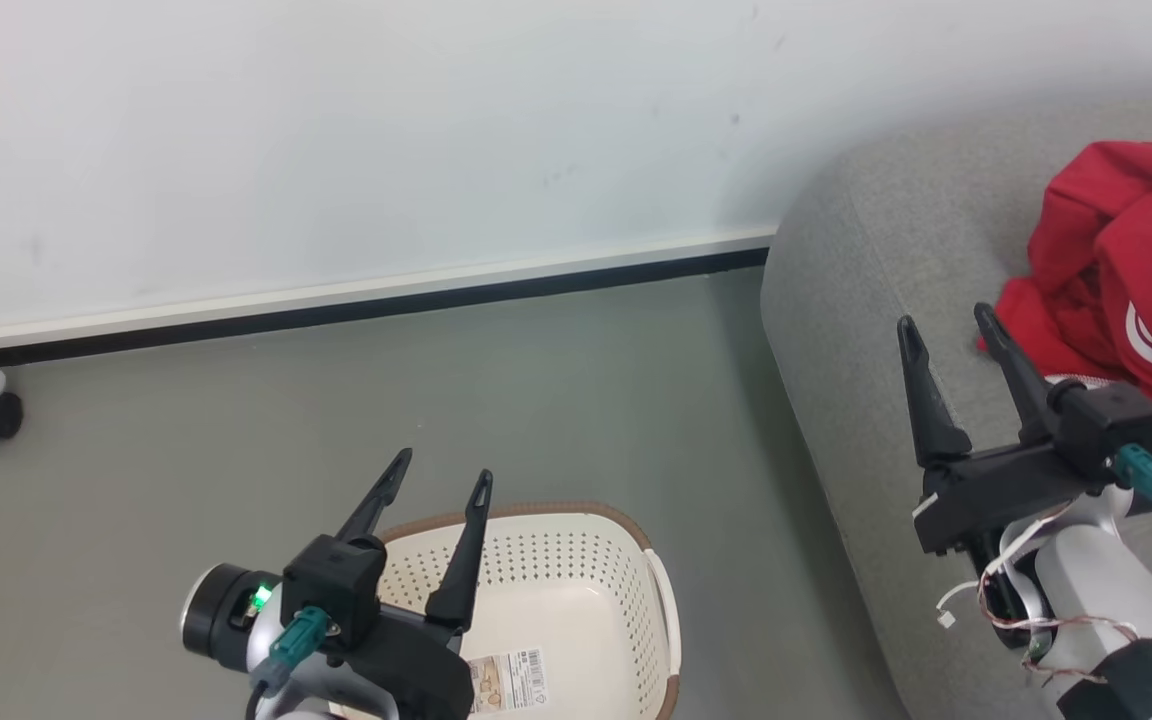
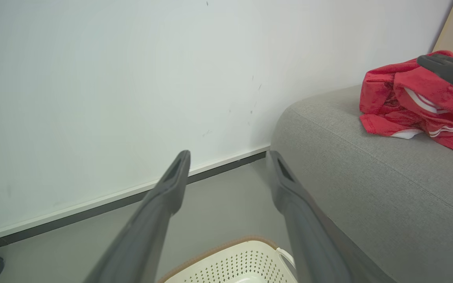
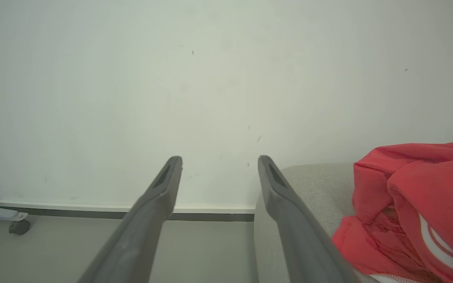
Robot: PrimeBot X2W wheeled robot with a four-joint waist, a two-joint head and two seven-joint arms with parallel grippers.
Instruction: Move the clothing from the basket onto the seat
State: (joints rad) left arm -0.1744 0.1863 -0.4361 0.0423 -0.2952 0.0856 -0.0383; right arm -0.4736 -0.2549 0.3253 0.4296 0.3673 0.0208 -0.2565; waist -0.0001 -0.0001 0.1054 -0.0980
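Clothing (image 1: 1126,250) on seat (image 1: 866,260); head view: basket (image 1: 556,560) w/ label (image 1: 506,682).

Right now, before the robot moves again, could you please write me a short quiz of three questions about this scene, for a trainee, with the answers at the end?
1. True or false: the clothing lies on the seat.
2. What shows on the bottom of the basket?
A) a paper label
B) a red garment
C) a shoe
3. Fill in: the left gripper and the right gripper both stand ____, holding nothing.

Key: 1 true; 2 A; 3 open.
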